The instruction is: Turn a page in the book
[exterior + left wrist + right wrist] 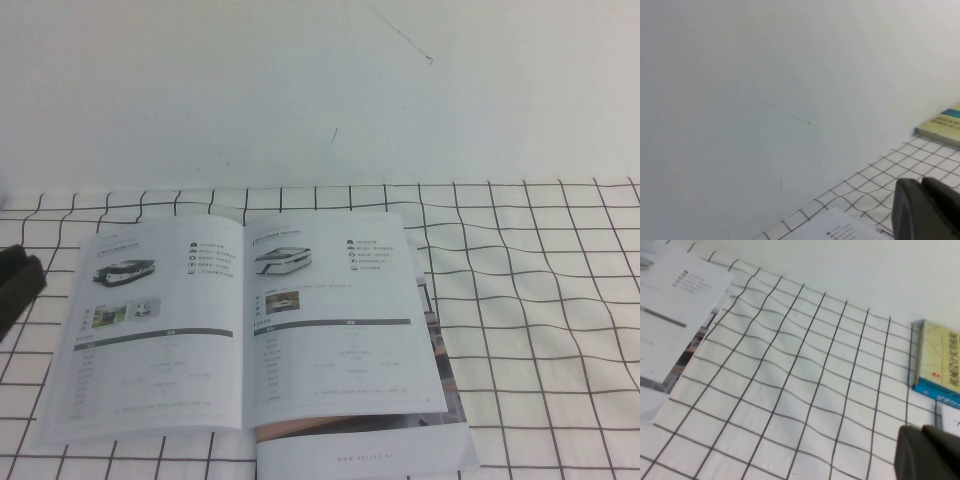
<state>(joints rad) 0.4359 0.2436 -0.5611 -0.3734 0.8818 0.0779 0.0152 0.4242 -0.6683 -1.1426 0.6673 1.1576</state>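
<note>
The book (250,325) is laid open flat on the gridded cloth (530,300), so the right-hand page (335,320) presents a free outer edge for lifting. The left gripper (15,285) is parked off the book's left edge, apart from it. The right gripper (930,452) hovers over bare cloth, w/ the page well off. Jaw state of both: cannot be told.

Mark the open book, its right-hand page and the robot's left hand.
book (160,340): high view, left leaf.
right-hand page (335,350): high view, spec table.
left hand (15,285): high view, dark body at the table's left edge.
</note>
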